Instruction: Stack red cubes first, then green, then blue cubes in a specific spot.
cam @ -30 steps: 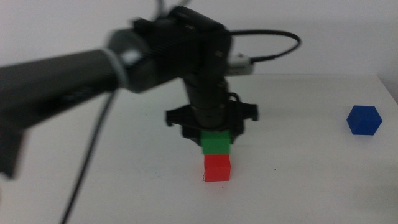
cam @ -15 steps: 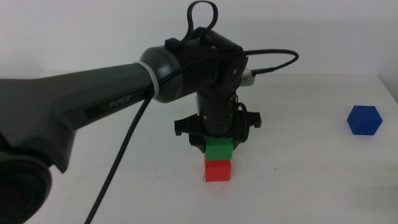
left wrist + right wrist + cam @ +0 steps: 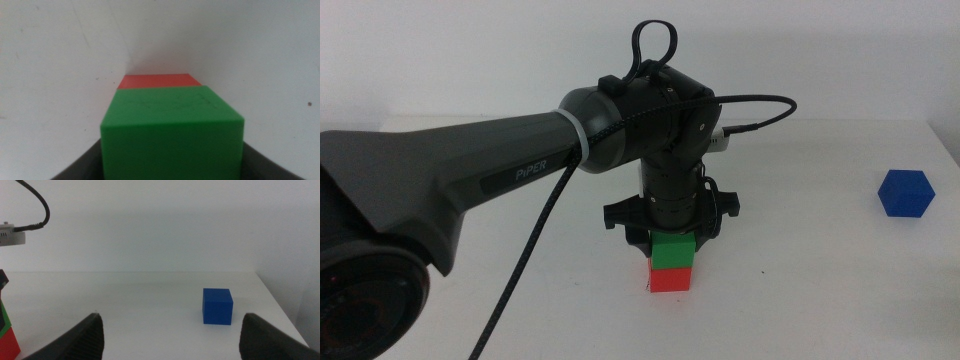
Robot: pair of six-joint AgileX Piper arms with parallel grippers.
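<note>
The red cube [image 3: 671, 279] sits on the white table near the middle. The green cube [image 3: 672, 250] rests squarely on top of it. My left gripper [image 3: 670, 240] points straight down and is shut on the green cube. In the left wrist view the green cube [image 3: 172, 130] fills the space between the jaws, with the red cube [image 3: 157, 81] right below it. The blue cube [image 3: 905, 193] lies alone at the far right and also shows in the right wrist view [image 3: 217, 306]. My right gripper [image 3: 172, 325] is open and empty, out of the middle view. The marked spot is hidden under the stack.
The left arm [image 3: 470, 190] and its black cable [image 3: 520, 270] cross the left half of the table. The table's right edge [image 3: 945, 140] runs just beyond the blue cube.
My left gripper has come down with the green cube, closing the gap until it rests on the red cube. The blue cube has not moved.
</note>
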